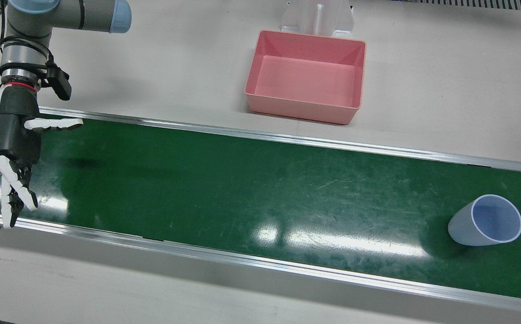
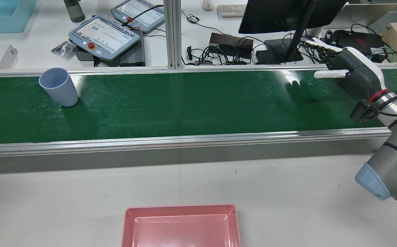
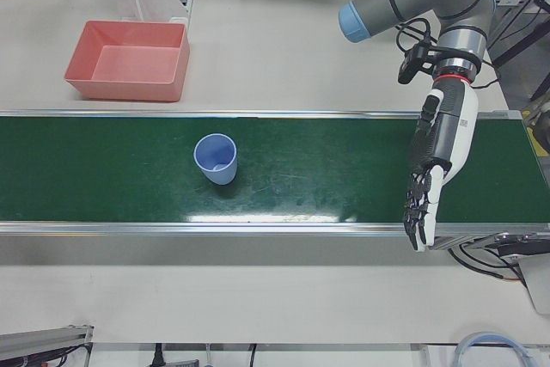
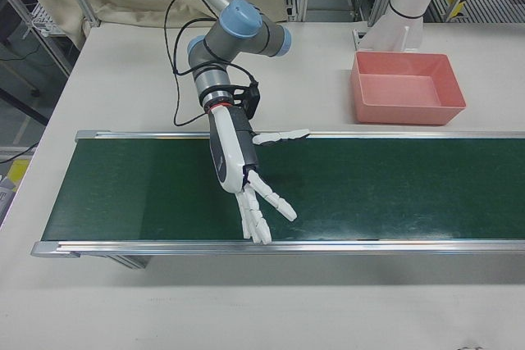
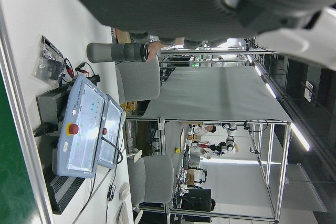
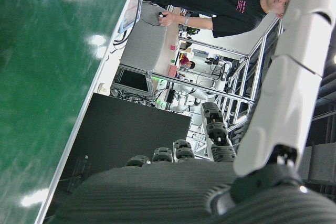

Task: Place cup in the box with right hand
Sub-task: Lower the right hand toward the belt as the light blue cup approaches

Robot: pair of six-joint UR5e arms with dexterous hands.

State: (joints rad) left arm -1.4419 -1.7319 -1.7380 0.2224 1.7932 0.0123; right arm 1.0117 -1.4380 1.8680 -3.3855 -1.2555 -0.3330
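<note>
A pale blue cup (image 1: 485,220) stands upright on the green belt (image 1: 242,180), alone, a little to my left of the belt's middle. It also shows in the rear view (image 2: 59,87) and the left-front view (image 3: 216,159). The pink box (image 1: 301,110) sits empty on the grey table beside the belt and also shows in the rear view (image 2: 181,209) and the right-front view (image 4: 406,112). My right hand (image 1: 10,139) hovers open over the belt on my right side, far from the cup, fingers spread. My left hand (image 3: 438,152) hangs open and empty over the belt, to the outer side of the cup.
Metal rails (image 1: 287,139) edge the belt on both sides. A white stand (image 1: 316,18) rises just behind the box. Beyond the belt a bench holds teach pendants (image 2: 104,36), a monitor (image 2: 280,13) and cables.
</note>
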